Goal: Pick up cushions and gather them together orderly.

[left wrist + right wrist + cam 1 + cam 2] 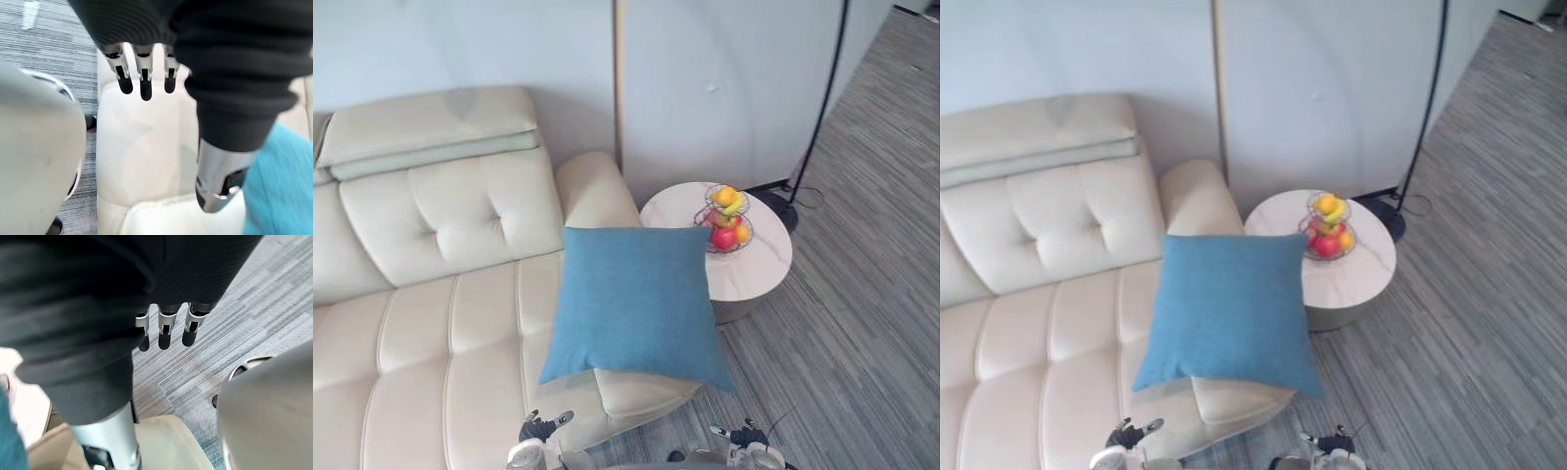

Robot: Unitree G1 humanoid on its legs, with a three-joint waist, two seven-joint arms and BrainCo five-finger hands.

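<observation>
Ahead of both hands, and roughly midway between them, a blue cushion (631, 304) lies on the end seat of a cream sofa (440, 323), its lower corner overhanging the seat's front edge. The left hand (540, 428) hangs low over the sofa seat, fingers (145, 90) straight and apart, holding nothing; the cushion's edge shows just beside its thumb in the left wrist view. The right hand (744, 435) hangs over the striped floor (862, 294) just off the sofa's front corner, its fingers (166, 335) likewise straight and empty. Beyond the right hand, past the cushion, stands a round side table (759, 269) bearing a wire fruit basket (726, 220).

Step in hand, as judged: the approach, before any pick-up; the cushion is untouched. The next move likely calls for both hands to rise and reach forward, closing on opposite edges of the cushion, since it is broad and soft and would sag from a one-sided grasp. No brand, label or writing can be read on cushion, sofa or table.
</observation>
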